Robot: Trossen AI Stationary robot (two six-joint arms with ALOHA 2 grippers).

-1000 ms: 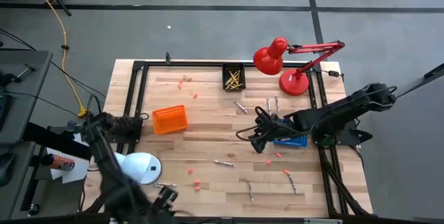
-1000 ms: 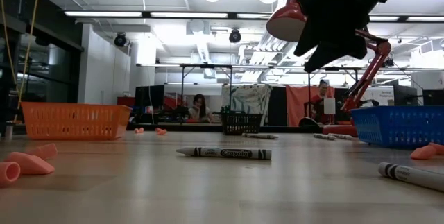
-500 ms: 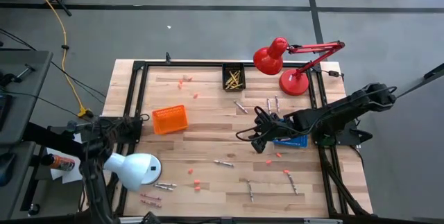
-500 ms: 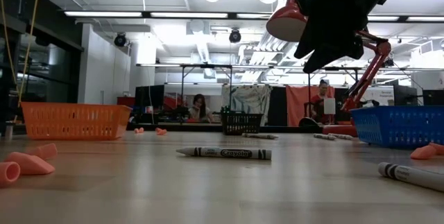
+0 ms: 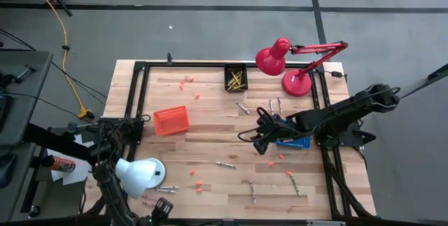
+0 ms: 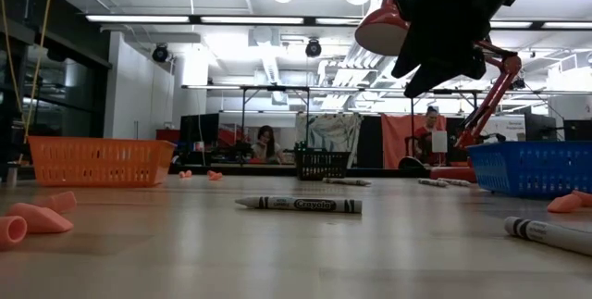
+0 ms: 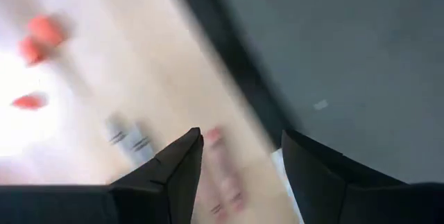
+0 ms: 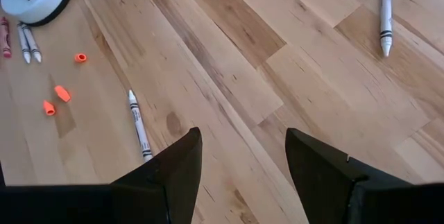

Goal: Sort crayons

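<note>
1. On the wooden table (image 5: pixel 210 135) an orange basket (image 5: pixel 171 120) stands left of centre, a black bin (image 5: pixel 236 78) holding yellow crayons (image 5: pixel 236 80) sits at the far edge, a red desk lamp (image 5: pixel 294 61) stands at the far right, and a blue basket (image 5: pixel 292 142) lies partly under the right arm; a white lamp (image 5: pixel 140 173) sits at the near left, and small orange caps (image 5: pixel 196 184) are scattered about
2. The right gripper (image 5: pixel 257 144) hangs above the middle of the table with its fingers apart and nothing between them; a grey crayon (image 5: pixel 225 164) lies on the wood just near and left of it, apart from it
3. More grey crayons lie near the far right (image 5: pixel 274 105) and the near right (image 5: pixel 252 192), and a pair of crayons (image 5: pixel 166 189) lies beside the white lamp
4. The left gripper (image 5: pixel 159 210) is at the near left edge, fingers spread and empty, close to pink crayons (image 5: pixel 150 201)
5. The left wrist view is blurred, so the crayons there are hard to make out; the left arm is cut off by the near edge of the high view
</note>
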